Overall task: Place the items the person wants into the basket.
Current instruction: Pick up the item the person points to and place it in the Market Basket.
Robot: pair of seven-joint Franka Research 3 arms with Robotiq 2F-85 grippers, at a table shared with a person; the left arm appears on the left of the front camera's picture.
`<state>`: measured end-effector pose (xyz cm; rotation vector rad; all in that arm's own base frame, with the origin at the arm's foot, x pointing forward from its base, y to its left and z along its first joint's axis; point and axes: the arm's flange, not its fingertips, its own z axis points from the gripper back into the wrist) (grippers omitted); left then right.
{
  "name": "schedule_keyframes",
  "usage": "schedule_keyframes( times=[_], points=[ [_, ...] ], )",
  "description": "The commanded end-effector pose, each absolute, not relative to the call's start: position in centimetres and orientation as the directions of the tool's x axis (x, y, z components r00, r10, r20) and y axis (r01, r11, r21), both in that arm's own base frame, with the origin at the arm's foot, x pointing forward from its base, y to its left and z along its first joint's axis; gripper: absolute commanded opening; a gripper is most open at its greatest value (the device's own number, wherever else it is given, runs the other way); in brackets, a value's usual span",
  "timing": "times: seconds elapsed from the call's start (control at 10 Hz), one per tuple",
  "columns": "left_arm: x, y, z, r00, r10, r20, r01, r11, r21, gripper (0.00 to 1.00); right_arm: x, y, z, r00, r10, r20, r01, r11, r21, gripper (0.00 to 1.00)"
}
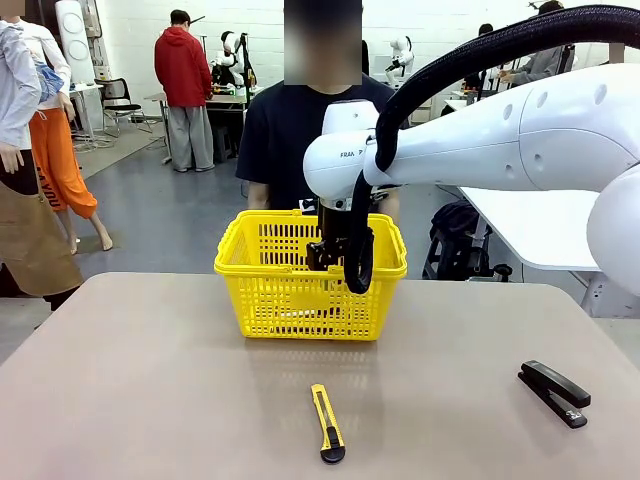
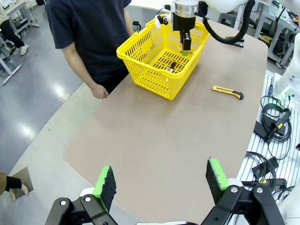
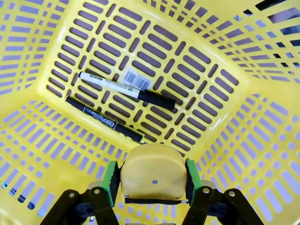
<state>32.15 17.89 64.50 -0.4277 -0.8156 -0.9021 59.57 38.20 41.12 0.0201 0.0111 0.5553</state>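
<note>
The yellow basket [image 1: 265, 300] stands at the table's far side, in front of the person [image 1: 285, 130] in a navy T-shirt. My right gripper [image 3: 151, 180] hangs inside the basket [image 3: 243, 108], shut on the round yellow tape measure [image 3: 152, 173]. On the basket floor below lie the white marker with black cap [image 3: 125, 90] and the slim black pen [image 3: 103, 118]. From farther off, the right gripper [image 2: 186, 44] shows above the basket [image 2: 150, 70]. My left gripper [image 2: 161, 183] is open over the bare near table, holding nothing.
A yellow utility knife [image 1: 326, 423] lies on the near table and a black stapler [image 1: 554, 392] at the right. The knife [image 2: 227, 92] also lies beside the basket in the left wrist view. Cables lie coiled beside the table.
</note>
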Motion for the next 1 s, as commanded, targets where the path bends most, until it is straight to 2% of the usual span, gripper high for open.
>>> schedule_keyframes(
  times=[0.0, 0.1, 0.9],
  points=[
    [32.16, 18.00, 64.44, 0.343, -0.518, 0.784, 0.824, 0.566, 0.013, 1.00, 59.79, 37.89, 41.35, 0.841, 0.540, 0.007, -0.540, 0.841, 0.008, 0.87],
    [32.16, 18.00, 64.44, 0.343, -0.518, 0.784, 0.824, 0.566, 0.013, 1.00, 59.80, 37.87, 41.35, 0.841, 0.541, 0.008, -0.541, 0.841, 0.007, 1.00],
    [32.16, 18.00, 64.44, 0.343, -0.518, 0.784, 0.824, 0.566, 0.013, 1.00, 59.52, 37.55, 41.62, 0.838, 0.545, 0.027, -0.545, 0.838, 0.006, 1.00]
  ],
)
